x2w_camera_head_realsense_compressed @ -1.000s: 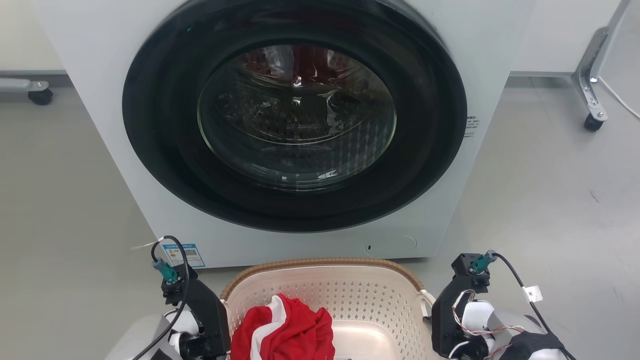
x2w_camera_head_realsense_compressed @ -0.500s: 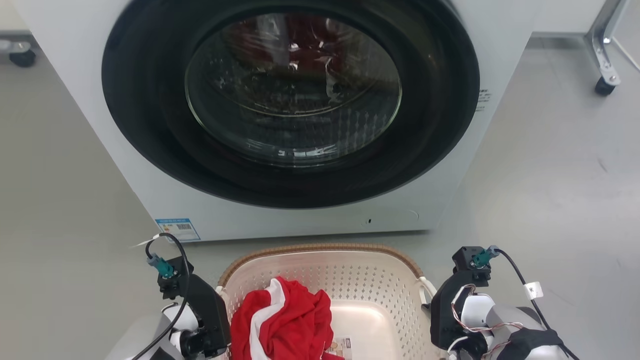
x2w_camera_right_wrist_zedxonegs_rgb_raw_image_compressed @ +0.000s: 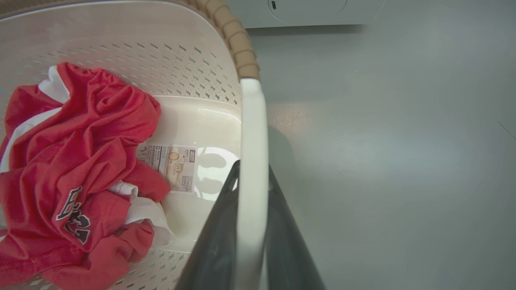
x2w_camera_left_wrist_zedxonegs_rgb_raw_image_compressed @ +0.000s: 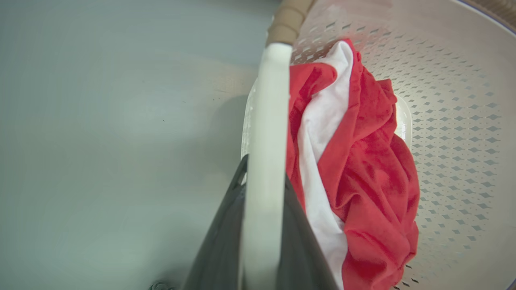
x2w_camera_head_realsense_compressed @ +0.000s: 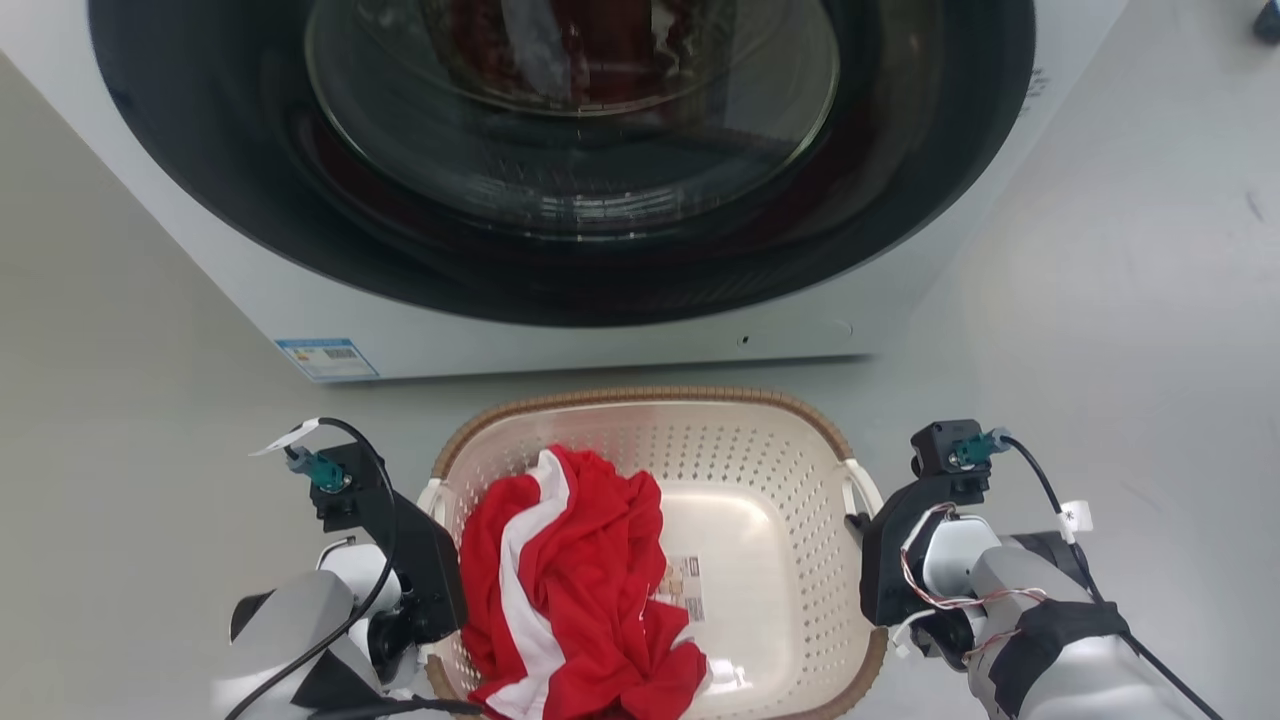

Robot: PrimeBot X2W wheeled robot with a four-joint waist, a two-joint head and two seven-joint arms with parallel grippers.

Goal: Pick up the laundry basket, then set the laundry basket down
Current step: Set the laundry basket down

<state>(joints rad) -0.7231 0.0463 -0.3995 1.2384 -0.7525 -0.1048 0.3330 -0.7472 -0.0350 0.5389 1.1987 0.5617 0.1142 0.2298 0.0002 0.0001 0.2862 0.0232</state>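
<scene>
The basket (x2w_camera_head_realsense_compressed: 745,450) is mouth-up and level between the two grippers, over the floor (x2w_camera_head_realsense_compressed: 150,400) just in front of the washer (x2w_camera_head_realsense_compressed: 450,345). A red shirt (x2w_camera_head_realsense_compressed: 590,590) is heaped in its left half. Its long axis seems to run handle to handle, across the robot and parallel to the washer's front. The left gripper (x2w_camera_left_wrist_zedxonegs_rgb_raw_image_compressed: 264,177) is clamped on the left handle (x2w_camera_left_wrist_zedxonegs_rgb_raw_image_compressed: 270,100), and the right gripper (x2w_camera_right_wrist_zedxonegs_rgb_raw_image_compressed: 252,173) on the right handle (x2w_camera_right_wrist_zedxonegs_rgb_raw_image_compressed: 252,121). The grasp looks done, but I cannot tell whether the basket is clear of the floor. Setting it down remains.
</scene>
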